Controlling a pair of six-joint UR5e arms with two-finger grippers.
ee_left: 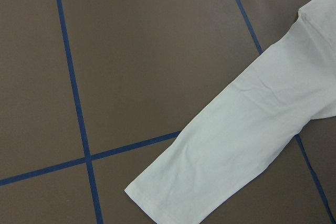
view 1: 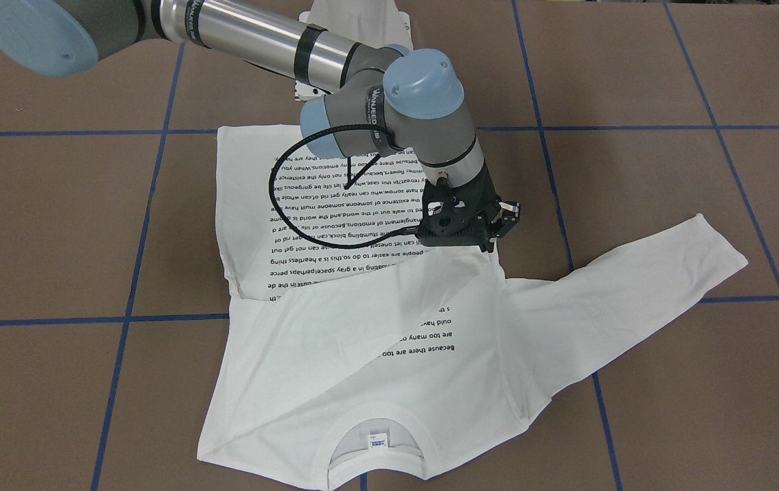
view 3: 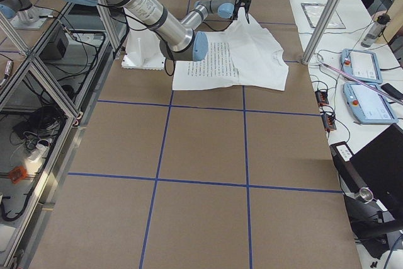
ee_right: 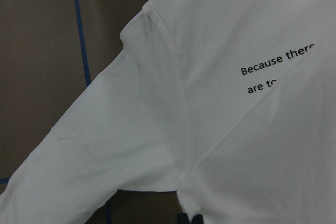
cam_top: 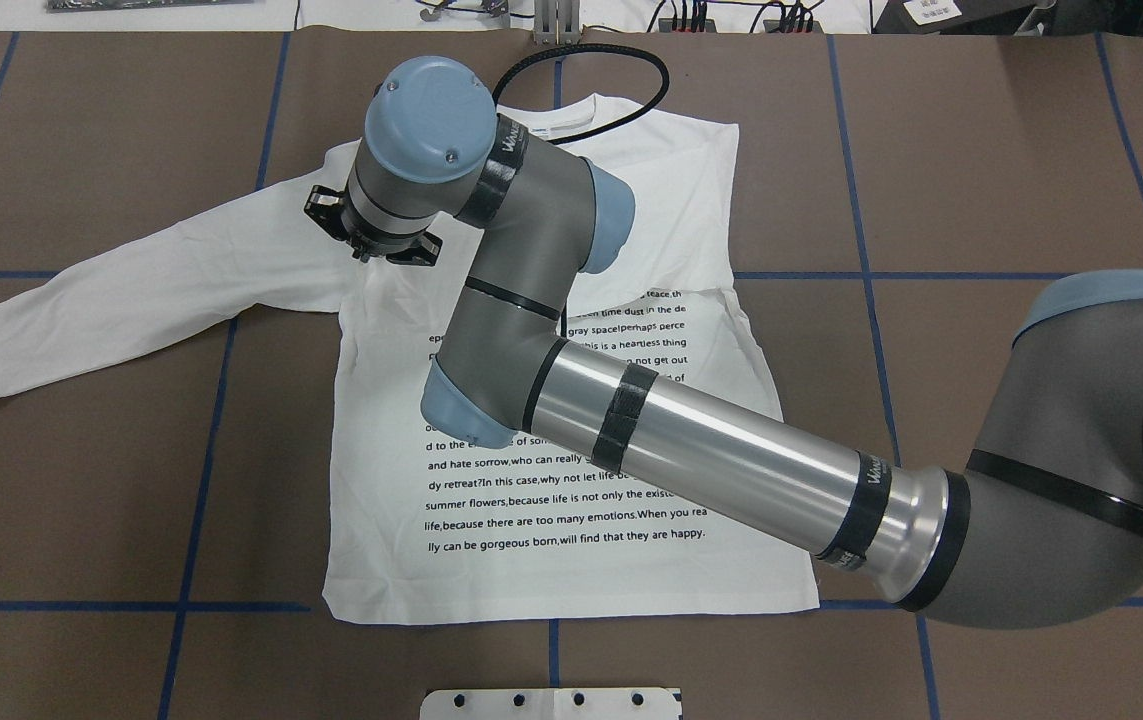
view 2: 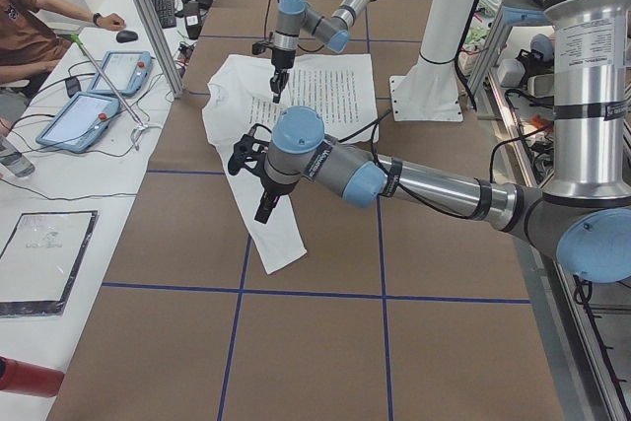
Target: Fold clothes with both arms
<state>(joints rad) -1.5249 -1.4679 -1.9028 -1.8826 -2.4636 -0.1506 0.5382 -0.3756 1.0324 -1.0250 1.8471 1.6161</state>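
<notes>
The black right gripper (view 1: 488,247) clamps the white long-sleeved cotton T-shirt (view 1: 334,382); the black left gripper (view 2: 264,212) stands wide open and empty above the table.

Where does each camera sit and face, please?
Front-facing: across table, facing base; right arm.
Overhead: behind base, onto T-shirt; right arm.
Exterior left: table's left end; left arm nearest.
Exterior right: table's right end; right arm nearest.
Left wrist: onto sleeve; no arm.
Right wrist: onto armpit; no arm.
Wrist views share that sleeve.
</notes>
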